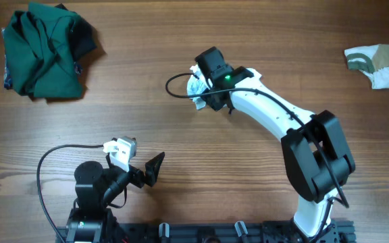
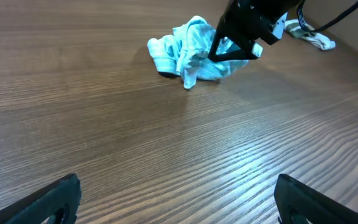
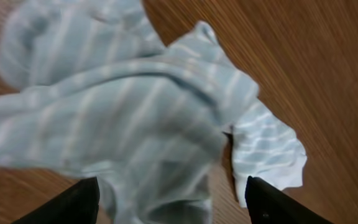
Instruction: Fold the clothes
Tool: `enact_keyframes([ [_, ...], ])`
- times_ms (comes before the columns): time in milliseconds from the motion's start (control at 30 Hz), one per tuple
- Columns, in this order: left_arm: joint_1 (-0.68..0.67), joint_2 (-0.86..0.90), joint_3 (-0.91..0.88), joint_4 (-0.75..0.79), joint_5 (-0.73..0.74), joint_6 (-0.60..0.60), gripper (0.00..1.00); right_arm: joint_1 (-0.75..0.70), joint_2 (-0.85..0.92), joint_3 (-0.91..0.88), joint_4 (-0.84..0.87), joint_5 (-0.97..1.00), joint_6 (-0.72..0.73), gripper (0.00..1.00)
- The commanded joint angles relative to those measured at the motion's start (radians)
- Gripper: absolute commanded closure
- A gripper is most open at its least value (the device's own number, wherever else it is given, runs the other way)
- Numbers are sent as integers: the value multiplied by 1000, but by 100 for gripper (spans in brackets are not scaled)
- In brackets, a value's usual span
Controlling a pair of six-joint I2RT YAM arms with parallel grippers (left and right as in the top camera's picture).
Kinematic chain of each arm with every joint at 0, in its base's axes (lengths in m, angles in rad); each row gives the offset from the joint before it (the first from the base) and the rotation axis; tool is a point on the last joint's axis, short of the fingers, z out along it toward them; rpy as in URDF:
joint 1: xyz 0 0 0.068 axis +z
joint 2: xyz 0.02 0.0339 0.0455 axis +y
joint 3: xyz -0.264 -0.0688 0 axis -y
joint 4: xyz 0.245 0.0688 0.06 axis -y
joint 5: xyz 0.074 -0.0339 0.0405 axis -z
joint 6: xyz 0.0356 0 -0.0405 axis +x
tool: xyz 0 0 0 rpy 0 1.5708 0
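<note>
The pale blue-and-white striped garment [image 1: 197, 86] lies crumpled at the table's centre; it also shows in the left wrist view [image 2: 188, 53] and fills the right wrist view [image 3: 123, 118]. My right gripper [image 1: 206, 84] is open directly over it, fingers straddling the fabric [image 3: 169, 202]. My left gripper [image 1: 152, 169] is open and empty near the front edge, well short of the garment [image 2: 176, 199]. The dark green garment [image 1: 44, 48] lies bunched at the far left. The white-and-olive piece [image 1: 375, 65] lies at the far right.
The wooden table [image 1: 181, 142] is bare between the garments. The right arm [image 1: 275, 115] stretches diagonally from the front right. A black cable [image 1: 175, 84] loops beside the striped garment.
</note>
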Motion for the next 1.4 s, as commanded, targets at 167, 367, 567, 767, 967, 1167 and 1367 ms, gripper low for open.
enact_keyframes([
  [167, -5, 1, -8, 2, -10, -10, 0, 79, 12, -8, -9, 26, -11, 24],
  [367, -5, 1, -8, 1, -10, -10, 0, 63, 12, -8, 29, 78, -2, 23],
  [567, -5, 1, -8, 1, -10, -10, 0, 50, 18, -8, 33, 77, -5, 23],
  [767, -5, 1, -8, 1, -10, -10, 0, 50, 41, -8, 65, 153, -24, 24],
  [967, -5, 1, -8, 1, -10, -10, 0, 45, 67, -8, 81, 152, -24, 30],
  [1167, -5, 1, -8, 1, -10, -10, 0, 41, 89, -8, 78, 153, -20, 52],
  [1367, -5, 1, -8, 1, -10, -10, 0, 41, 89, -4, 103, 272, 33, 89],
])
